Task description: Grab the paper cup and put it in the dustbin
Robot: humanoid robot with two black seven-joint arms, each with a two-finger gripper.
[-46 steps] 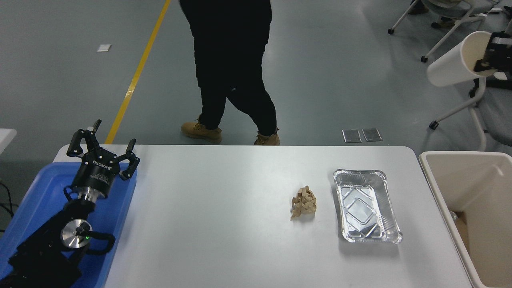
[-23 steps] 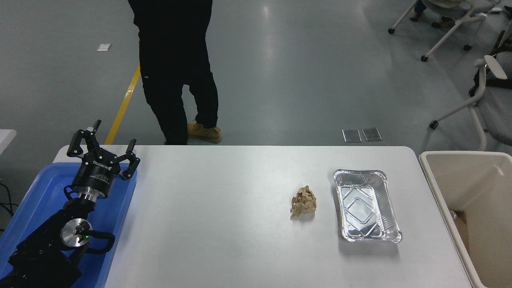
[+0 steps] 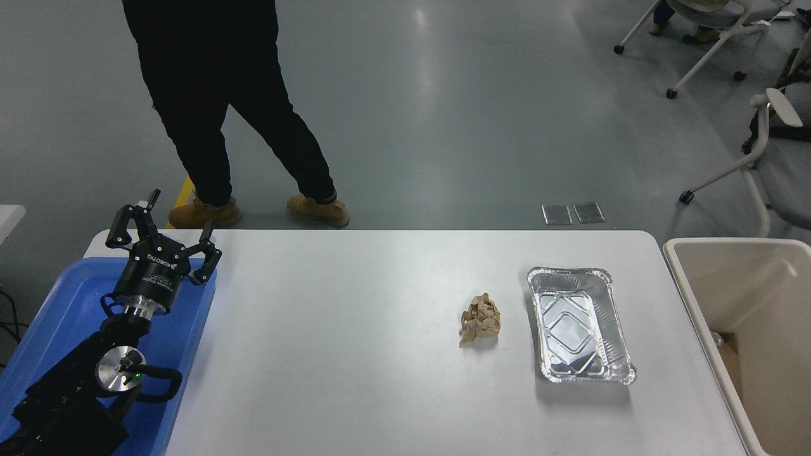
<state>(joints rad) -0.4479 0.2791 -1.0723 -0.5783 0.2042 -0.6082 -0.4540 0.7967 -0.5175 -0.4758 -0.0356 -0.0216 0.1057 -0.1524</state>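
At the table's right edge we see the beige dustbin, deep and thick-rimmed, cut off by the frame; no paper cup or right arm shows. Our left gripper hangs parked over the blue tray at near left, fingers spread, grasping nothing.

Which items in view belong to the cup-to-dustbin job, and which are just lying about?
Job: dustbin beside the table's right end; no paper cup in view.

Lying about: crumpled brown paper wad, foil tray, blue tray, parked left gripper.
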